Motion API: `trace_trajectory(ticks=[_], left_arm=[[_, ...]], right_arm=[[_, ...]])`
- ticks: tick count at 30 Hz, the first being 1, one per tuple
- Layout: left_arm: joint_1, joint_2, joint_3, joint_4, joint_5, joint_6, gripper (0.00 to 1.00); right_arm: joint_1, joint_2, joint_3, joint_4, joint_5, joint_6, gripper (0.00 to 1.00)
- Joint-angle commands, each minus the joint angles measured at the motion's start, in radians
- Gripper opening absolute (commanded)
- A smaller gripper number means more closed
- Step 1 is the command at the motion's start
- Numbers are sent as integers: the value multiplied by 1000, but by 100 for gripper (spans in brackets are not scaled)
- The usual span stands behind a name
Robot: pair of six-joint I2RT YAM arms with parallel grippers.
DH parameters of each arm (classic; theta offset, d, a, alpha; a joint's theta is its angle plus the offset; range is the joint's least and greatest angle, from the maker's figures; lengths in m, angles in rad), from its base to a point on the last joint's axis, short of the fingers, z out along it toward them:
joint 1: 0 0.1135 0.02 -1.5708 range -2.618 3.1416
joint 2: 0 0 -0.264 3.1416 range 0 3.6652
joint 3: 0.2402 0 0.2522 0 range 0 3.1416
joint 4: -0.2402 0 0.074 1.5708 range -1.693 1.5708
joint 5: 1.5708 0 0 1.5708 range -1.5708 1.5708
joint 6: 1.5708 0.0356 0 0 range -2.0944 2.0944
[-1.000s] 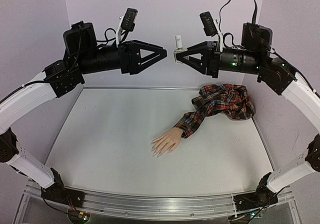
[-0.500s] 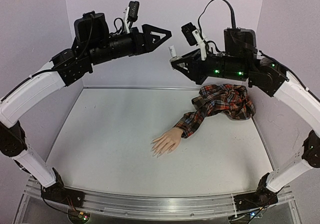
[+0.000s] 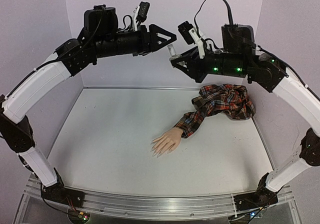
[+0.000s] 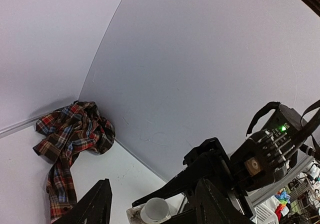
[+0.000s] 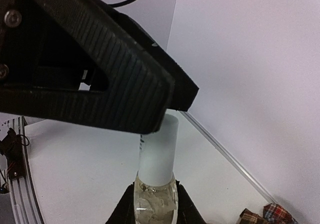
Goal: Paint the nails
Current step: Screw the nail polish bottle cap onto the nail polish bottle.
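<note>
The mannequin hand (image 3: pixel 165 143) lies palm down mid-table, its plaid sleeve (image 3: pixel 196 118) running back to a heap of shirt (image 3: pixel 226 101). The nails (image 3: pixel 156 152) at its fingertips are too small to make out. High above the table my right gripper (image 3: pixel 176 61) (image 5: pixel 155 211) is shut on a small clear bottle (image 5: pixel 155 204) with a white cap (image 5: pixel 159 149) (image 4: pixel 154 210). My left gripper (image 3: pixel 172 40) (image 4: pixel 152 209) meets it from the left. It is open, with the cap between its fingers (image 4: pixel 95 204) and one finger (image 5: pixel 100 74) over the cap's top.
Pale walls close in the table at the back and on both sides. The plaid shirt heap (image 4: pixel 70 134) fills the back right corner. A metal rail (image 3: pixel 150 204) runs along the near edge between the arm bases.
My left gripper has risen and swung right until its fingers stand around the bottle's cap. The right gripper has shifted left and tilted, still holding the bottle. The hand has not moved.
</note>
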Motion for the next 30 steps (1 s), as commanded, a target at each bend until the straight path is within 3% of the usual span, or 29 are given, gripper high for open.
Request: trace_trajectory(ticks=[1, 8, 13, 23, 30], left_arm=[[-2, 28, 124, -177, -8, -1, 61], [-1, 72, 217, -326, 7, -7, 58], [-1, 55, 177, -300, 31, -12, 51], [-2, 109, 241, -340, 73, -9, 41], [-3, 99, 227, -357, 61, -4, 42]], right_arm=[[10, 8, 33, -20, -5, -71, 0], [11, 12, 33, -35, -13, -114, 0], [14, 14, 38, -39, -13, -120, 0], [26, 27, 61, -54, 1, -135, 0], [28, 31, 68, -59, 12, -137, 0]])
